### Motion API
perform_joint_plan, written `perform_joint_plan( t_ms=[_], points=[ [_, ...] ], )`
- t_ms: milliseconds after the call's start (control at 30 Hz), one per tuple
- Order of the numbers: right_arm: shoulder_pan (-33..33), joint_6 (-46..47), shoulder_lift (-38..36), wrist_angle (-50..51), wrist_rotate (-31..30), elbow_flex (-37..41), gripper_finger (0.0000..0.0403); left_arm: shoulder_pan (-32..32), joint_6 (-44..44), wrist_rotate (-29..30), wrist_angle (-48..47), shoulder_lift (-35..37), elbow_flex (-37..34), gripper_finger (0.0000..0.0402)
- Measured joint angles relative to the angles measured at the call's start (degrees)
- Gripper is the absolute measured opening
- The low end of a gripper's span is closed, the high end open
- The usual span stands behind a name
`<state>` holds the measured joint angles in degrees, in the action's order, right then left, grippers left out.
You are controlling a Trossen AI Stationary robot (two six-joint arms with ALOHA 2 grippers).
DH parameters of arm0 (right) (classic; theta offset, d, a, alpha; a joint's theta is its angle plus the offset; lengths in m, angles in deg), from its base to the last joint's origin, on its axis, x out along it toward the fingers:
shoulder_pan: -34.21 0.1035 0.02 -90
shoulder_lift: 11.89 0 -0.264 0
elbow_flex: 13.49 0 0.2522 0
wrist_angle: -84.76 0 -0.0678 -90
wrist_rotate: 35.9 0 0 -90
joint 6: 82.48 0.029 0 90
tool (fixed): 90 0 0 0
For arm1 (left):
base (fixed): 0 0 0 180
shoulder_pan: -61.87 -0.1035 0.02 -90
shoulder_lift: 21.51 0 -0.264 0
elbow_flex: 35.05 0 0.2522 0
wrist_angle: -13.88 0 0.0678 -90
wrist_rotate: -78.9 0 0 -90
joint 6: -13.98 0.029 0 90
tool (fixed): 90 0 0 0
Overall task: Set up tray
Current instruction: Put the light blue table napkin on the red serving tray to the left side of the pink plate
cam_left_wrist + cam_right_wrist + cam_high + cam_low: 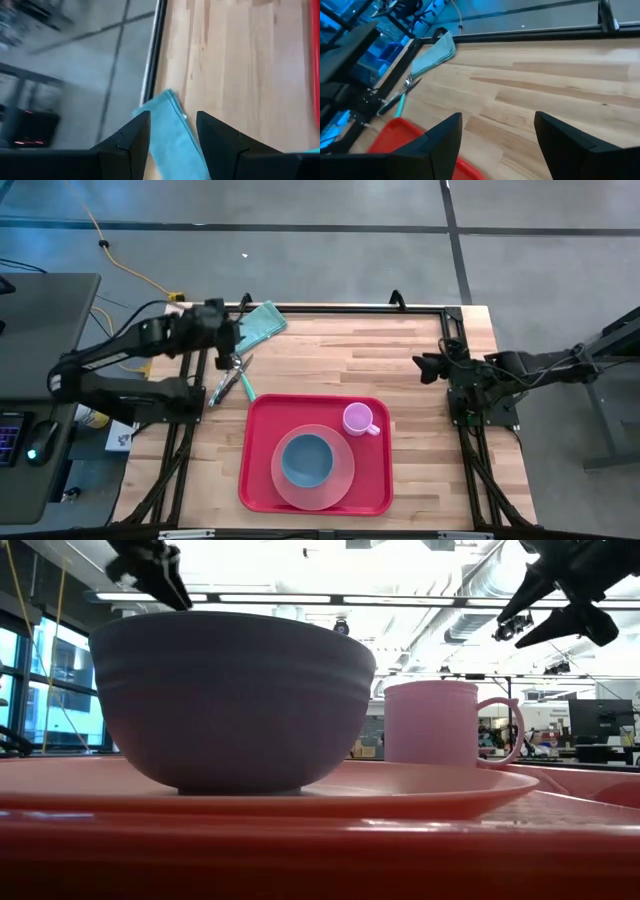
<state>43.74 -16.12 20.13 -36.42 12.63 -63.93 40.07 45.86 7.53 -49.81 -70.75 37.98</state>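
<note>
Wooden butcher-block tabletop (400, 360), pale planks with visible grain, framed by black rails over a grey floor. From the high view I log the tray (262, 470), red plastic with rounded corners and a low rim, lying at the near middle of the table; on it sit a round pink plate (340, 480) carrying a blue-grey bowl (305, 460), and a pink mug (358, 418) at the plate's far-right edge. Off the tray, toward the far left, lie teal-handled cutlery (232, 380) and a folded teal cloth (262, 322). My left gripper (226, 332) hangs over the table just beside the cloth; the right gripper (428, 366) waits above the right side, well apart from the tray. In the low view the bowl looms matte and ridged on the glossy plate, the mug behind with its handle to the right, both arms up near the ceiling lights. In the left wrist view my two dark fingers (132, 137) are spread with nothing between them, the cloth (172, 135) directly beyond. The right wrist view shows that arm's fingers (442, 137) parted wide and empty too, over bare wood, with cloth (436, 54), cutlery (400, 97) and a tray corner (395, 132) farther off. My judgement: crockery is placed; cloth and cutlery remain. Next move calls for lowering onto the soft, flat cloth and pinching a fold cleanly.
</note>
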Motion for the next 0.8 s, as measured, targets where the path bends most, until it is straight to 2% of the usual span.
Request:
perform_joint_plan(
  t_ms=[300, 467, 600, 800],
  points=[
    [-0.27, -3.71, 0.03, -1.06, 3.61, -0.05, 0.0232, -30.58, 8.07, -28.63, 2.43, -9.27, 0.00, 0.0193],
    [-0.27, -6.53, 0.10, -3.63, 3.73, -0.07, 0.0232, -42.52, 8.70, -44.31, 3.54, -16.94, 0.00, 0.0193],
    [-0.27, -8.14, 0.10, -5.45, 3.75, -0.09, 0.0232, -49.28, 8.73, -48.32, 3.48, -23.84, 0.02, 0.0193],
    [-0.27, -8.80, 0.14, -6.87, 4.01, -0.09, 0.0232, -49.74, 7.78, -43.68, 2.64, -31.82, 0.64, 0.0193]
  ],
)
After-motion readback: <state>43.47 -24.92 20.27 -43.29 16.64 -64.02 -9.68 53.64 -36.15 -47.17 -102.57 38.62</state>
